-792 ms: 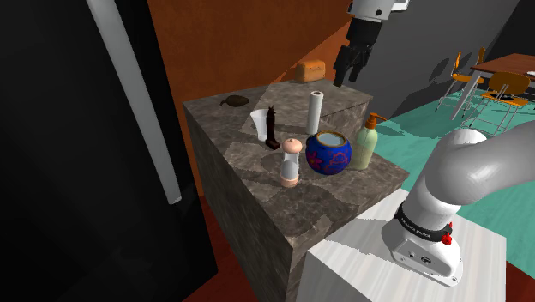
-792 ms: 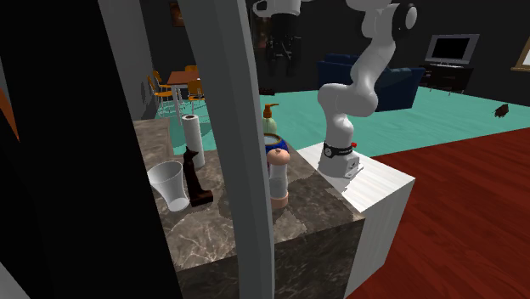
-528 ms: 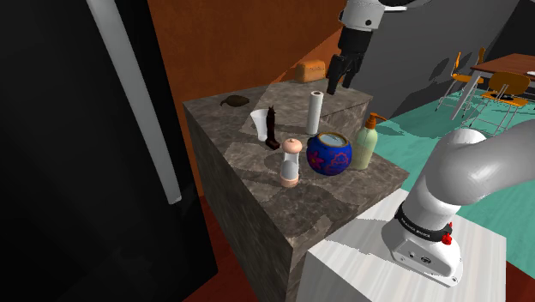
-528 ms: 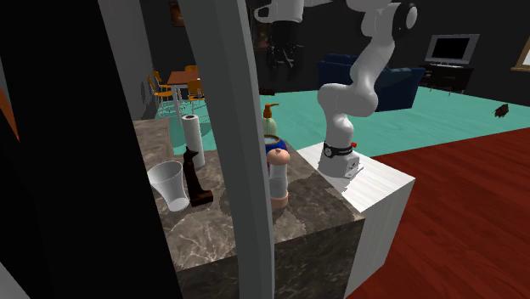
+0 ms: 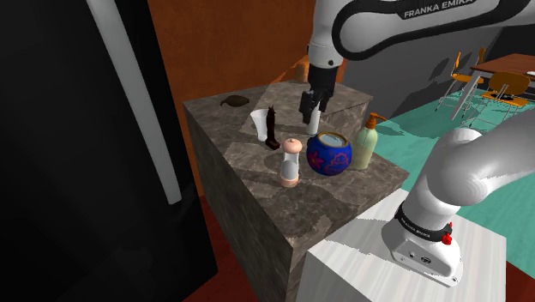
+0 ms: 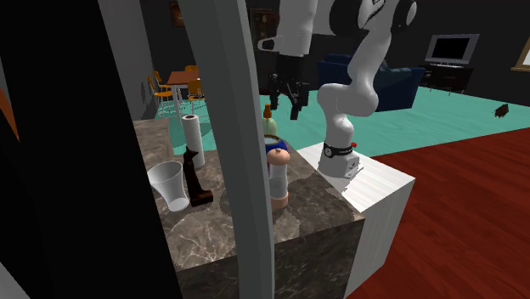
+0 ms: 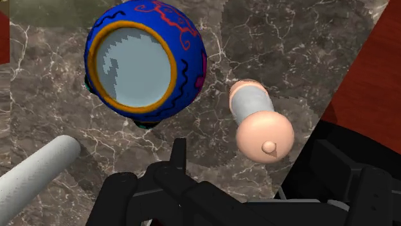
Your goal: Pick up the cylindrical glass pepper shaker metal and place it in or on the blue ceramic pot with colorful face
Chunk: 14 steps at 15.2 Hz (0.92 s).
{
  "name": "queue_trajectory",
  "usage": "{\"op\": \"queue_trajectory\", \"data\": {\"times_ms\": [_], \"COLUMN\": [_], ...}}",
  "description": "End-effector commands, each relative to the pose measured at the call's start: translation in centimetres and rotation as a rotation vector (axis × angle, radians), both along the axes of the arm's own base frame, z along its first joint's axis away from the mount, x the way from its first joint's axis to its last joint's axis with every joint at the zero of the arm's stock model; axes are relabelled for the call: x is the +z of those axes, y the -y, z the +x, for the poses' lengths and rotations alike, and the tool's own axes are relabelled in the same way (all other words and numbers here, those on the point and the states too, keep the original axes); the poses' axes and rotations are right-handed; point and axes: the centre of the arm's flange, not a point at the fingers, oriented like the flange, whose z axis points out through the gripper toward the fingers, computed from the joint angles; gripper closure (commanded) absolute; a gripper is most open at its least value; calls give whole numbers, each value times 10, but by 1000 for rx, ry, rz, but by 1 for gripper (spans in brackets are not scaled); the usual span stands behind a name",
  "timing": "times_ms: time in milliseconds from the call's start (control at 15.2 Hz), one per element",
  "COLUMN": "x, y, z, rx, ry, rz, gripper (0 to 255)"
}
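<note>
tool [image 5: 309, 105] is seen open, fingers apart, nothing held. it is hung high over the near part of the desk [image 5: 249, 163], above the pot and pepper shaker, likely so the tops are cleared. blue pot [image 5: 329, 153] is set nearer the stand. pepper shaker [image 5: 291, 162] is stood upright just beside the pot, not yet grasped. arm is arched over from the stand, wrist pointed down.

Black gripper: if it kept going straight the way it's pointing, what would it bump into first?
Probably the grey marble countertop, in the gap between the round blue painted pot and the pink-capped cylindrical shaker. The open gripper might clip the shaker's cap; depth is unclear.
</note>
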Motion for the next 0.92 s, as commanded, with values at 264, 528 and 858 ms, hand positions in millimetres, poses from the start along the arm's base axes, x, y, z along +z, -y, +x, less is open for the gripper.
{"op": "queue_trajectory", "data": {"times_ms": [264, 528, 858], "x": [-68, -91, -115], "y": [-56, -59, -55], "z": [25, 28, 29], "rx": [42, 46, 46], "ry": [-19, -21, -21], "rz": [-91, -102, -102], "gripper": [0, 0, 0]}}
